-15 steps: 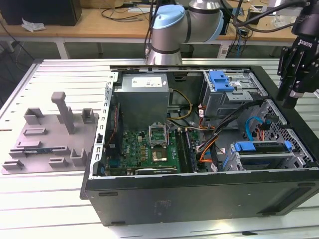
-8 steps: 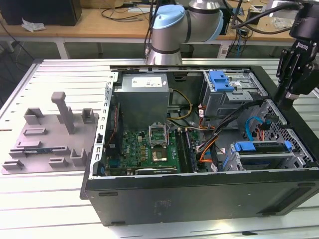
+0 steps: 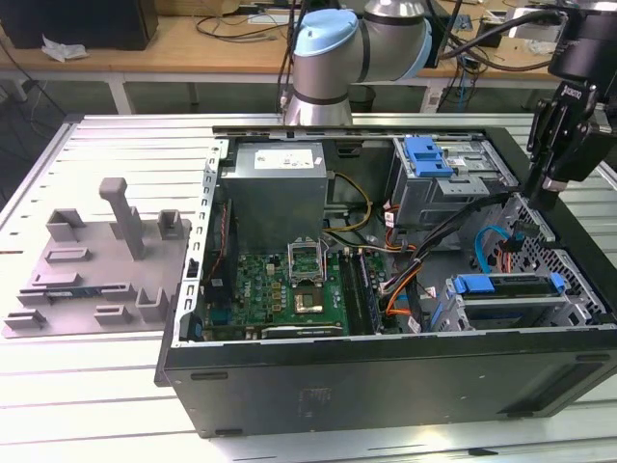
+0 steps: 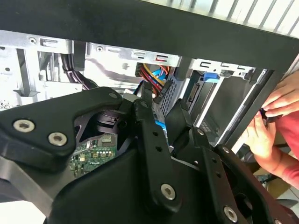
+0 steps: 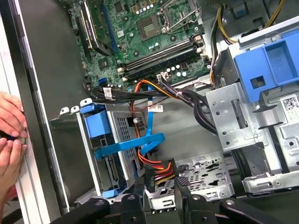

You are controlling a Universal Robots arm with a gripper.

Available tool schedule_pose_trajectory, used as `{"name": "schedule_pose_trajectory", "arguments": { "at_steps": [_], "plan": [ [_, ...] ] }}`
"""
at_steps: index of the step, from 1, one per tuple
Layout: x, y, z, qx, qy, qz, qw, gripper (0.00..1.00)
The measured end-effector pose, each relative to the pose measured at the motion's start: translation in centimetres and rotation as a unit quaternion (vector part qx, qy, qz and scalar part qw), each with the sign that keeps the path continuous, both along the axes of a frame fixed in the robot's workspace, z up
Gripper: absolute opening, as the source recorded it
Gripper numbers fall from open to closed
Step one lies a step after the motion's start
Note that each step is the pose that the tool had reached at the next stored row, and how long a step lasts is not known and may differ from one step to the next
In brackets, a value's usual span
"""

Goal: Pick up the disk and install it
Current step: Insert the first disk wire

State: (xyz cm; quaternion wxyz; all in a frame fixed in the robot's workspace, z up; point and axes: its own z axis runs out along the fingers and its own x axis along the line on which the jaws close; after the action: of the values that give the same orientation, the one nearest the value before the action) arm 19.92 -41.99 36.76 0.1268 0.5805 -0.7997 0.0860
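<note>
Hanging over the open computer case [image 3: 386, 371] near its edge at the exterior view's right, the gripper [image 3: 543, 198] points down into the case. Its fingers [image 5: 139, 190] stand a little apart and have hold of nothing. In the first wrist view a black power connector [image 5: 158, 175] with red, orange and yellow wires shows beyond the gap between them.

The disk [image 3: 511, 285] sits on edge in the drive cage [image 3: 511, 311] at the case's near corner on the exterior view's right, its blue carrier frame showing at both ends. In the first wrist view the same disk [image 5: 97, 126] stands in its cage, and a curved blue cable [image 5: 149, 135] crosses in front of it. The gripper is near the disk but apart from it.

A motherboard [image 3: 289, 285] fills the middle of the case, with a grey power supply [image 3: 275, 178] at the far edge. A second cage with a blue latch plate [image 3: 427, 154] stands at the far corner. A person's hands [image 5: 10, 135] are clear of the case's outer wall beside the disk. The case lies on a slatted metal worktop [image 3: 116, 145], with a grey fixture [image 3: 96, 260] toward its edge at the exterior view's left.
</note>
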Motion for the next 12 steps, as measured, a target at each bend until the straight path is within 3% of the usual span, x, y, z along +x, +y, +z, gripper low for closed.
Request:
{"name": "schedule_pose_trajectory", "arguments": {
  "at_steps": [1,2,9,12],
  "plan": [
    [0.0,0.09,-0.11,-0.0017,0.0,0.0,1.0,0.39],
    [0.0,0.53,-1.09,-0.0156,0.0006,-0.002,0.9999,0.39],
    [-0.4,0.53,-1.37,-0.0193,0.0006,-0.003,0.9998,0.39],
    [-0.4,0.53,-1.43,-0.025,0.0009,-0.003,0.9997,0.39]
  ]
}}
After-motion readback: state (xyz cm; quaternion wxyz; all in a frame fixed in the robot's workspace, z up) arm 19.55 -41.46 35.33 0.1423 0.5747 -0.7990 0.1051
